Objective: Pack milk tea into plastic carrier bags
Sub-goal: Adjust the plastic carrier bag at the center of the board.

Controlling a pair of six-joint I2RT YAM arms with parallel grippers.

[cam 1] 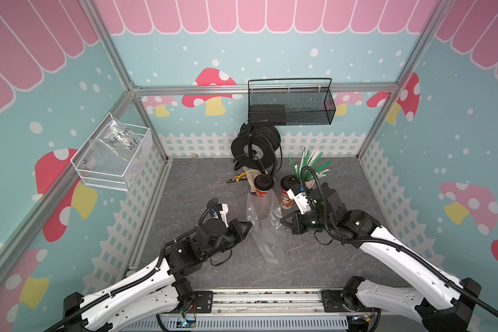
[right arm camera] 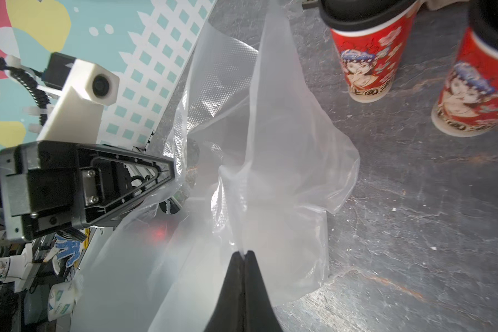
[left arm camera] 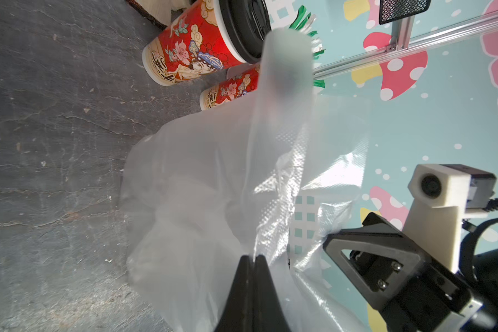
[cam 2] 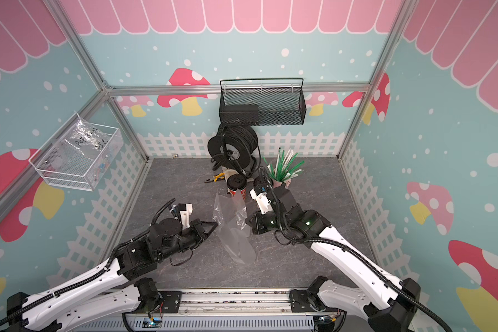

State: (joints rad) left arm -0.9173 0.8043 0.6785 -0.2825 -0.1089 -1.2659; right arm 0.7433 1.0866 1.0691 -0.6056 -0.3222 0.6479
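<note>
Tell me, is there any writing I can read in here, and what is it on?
"PCF 8..." and "25...": black handwriting on the clear bag in the white wire basket; the endings are unclear.
Characters near the base of the two milk tea cups: too blurred to read.
Label on the cable reel: too small to read.

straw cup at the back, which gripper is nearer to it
Right. The right gripper is shut on the plastic bag at the edge on the straw cup side, in front of that cup. The left gripper pinches the opposite edge, farther away.
</note>
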